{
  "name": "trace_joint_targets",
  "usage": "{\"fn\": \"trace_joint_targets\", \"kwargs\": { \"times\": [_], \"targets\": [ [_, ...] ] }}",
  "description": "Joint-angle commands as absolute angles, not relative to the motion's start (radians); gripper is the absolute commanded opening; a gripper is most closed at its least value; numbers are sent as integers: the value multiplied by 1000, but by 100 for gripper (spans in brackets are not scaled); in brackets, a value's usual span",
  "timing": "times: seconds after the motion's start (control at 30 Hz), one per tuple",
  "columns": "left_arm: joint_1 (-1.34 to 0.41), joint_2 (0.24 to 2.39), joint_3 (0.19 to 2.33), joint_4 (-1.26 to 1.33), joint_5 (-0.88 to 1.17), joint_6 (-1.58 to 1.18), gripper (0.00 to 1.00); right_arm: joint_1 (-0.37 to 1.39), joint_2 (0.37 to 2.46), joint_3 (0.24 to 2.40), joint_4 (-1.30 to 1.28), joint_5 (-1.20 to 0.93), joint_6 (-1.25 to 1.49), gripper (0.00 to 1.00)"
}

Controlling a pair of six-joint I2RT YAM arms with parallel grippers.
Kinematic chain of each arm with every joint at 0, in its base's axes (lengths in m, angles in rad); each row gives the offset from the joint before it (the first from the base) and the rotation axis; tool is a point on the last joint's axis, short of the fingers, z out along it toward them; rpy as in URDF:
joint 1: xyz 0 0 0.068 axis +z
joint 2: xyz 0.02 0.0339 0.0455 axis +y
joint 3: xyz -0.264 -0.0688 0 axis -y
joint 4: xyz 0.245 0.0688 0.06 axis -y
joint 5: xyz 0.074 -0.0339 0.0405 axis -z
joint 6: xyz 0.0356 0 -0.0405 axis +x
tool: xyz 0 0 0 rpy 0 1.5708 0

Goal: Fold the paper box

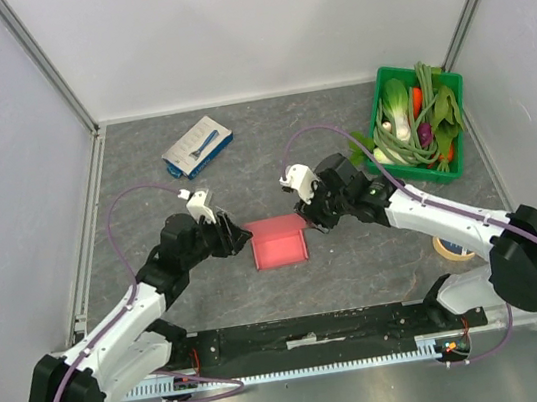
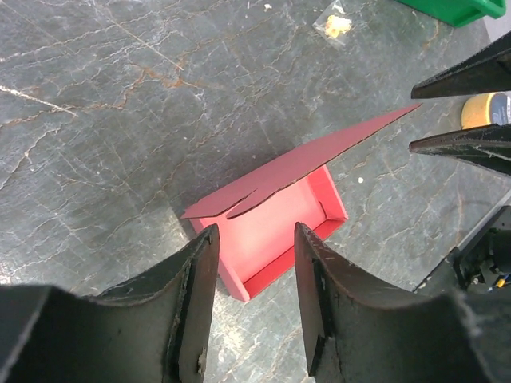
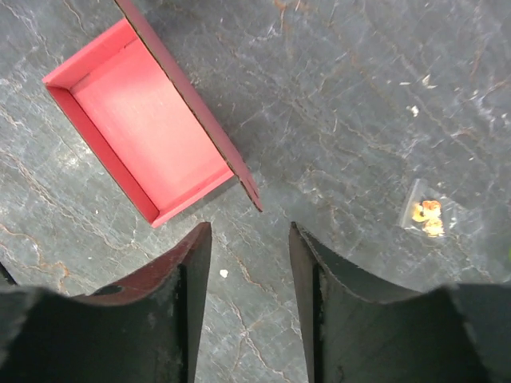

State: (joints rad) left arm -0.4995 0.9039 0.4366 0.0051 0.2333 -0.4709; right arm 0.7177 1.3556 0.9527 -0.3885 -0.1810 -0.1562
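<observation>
Pink-red card is what I notice first from above. The paper box (image 1: 279, 248) lies near the middle of the grey table (image 1: 145, 184). It is shaped as a shallow tray, with its lid flap (image 1: 270, 226) on the far side. The left gripper (image 1: 234, 234) is just beside the far left corner of the box, and the right gripper (image 1: 309, 217) is just beside the far right corner. A white-and-blue box (image 1: 198, 147) lies well apart at the back. A green basket (image 1: 393, 71) with vegetables (image 1: 409, 124) stands at the back right, and a roll of tape (image 1: 453, 248) is near the base of the right arm.

From the left wrist, the left gripper (image 2: 255, 231) has its fingers (image 2: 196, 295) spread over one short end of the paper box (image 2: 275, 239), and they pinch no card. The lid flap (image 2: 319, 155) stands tilted up from a long wall. Its far end points into the gap of the right gripper (image 2: 413, 120); I cannot tell if they touch.

From the right wrist, the right gripper (image 3: 248, 233) is spread, with only table between its fingers (image 3: 192, 303). The paper box (image 3: 148, 132) lies ahead to the left, and the corner of the lid flap (image 3: 200, 104) is just in front of the gap. A small clear bag (image 3: 425, 214) lies to the right.
</observation>
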Motion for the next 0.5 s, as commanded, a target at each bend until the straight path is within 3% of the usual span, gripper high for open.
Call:
{"fn": "trace_joint_targets", "kwargs": {
  "times": [0.0,0.33,0.47],
  "targets": [
    [-502,873,376,159,221,-405,49,716,1348,917,-281,-167,-84,50],
    [-503,868,348,187,181,-380,59,716,1361,810,-92,-193,-81,50],
    [-503,928,382,180,167,-354,65,716,1384,827,-87,-196,-92,44]
  ]
}}
